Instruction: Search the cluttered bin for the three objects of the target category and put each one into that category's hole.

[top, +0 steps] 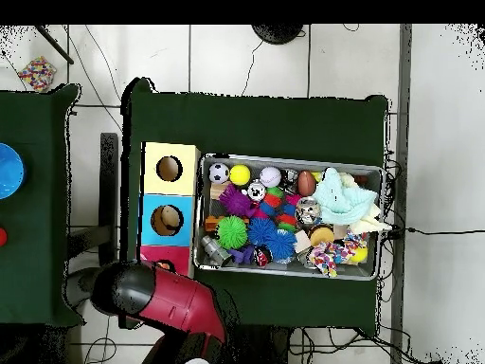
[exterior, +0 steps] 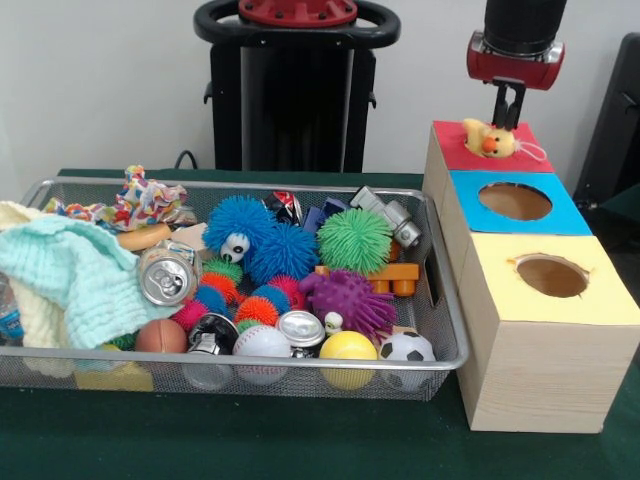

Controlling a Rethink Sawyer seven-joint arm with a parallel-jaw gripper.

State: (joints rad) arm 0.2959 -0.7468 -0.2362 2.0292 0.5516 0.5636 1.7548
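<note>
Tool (exterior: 508, 118) hangs over the red box (exterior: 470, 158) at the far right, fingers nearly closed, touching a yellow plush duck (exterior: 489, 139) lying on the box top. Cluttered wire bin (exterior: 440, 300) sits left.

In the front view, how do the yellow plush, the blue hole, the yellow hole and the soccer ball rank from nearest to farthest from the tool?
1. Yellow plush, on the red box top, right under the tool.
2. Blue hole, middle box.
3. Yellow hole, front box.
4. Soccer ball, in the bin's front corner beside the boxes.
</note>
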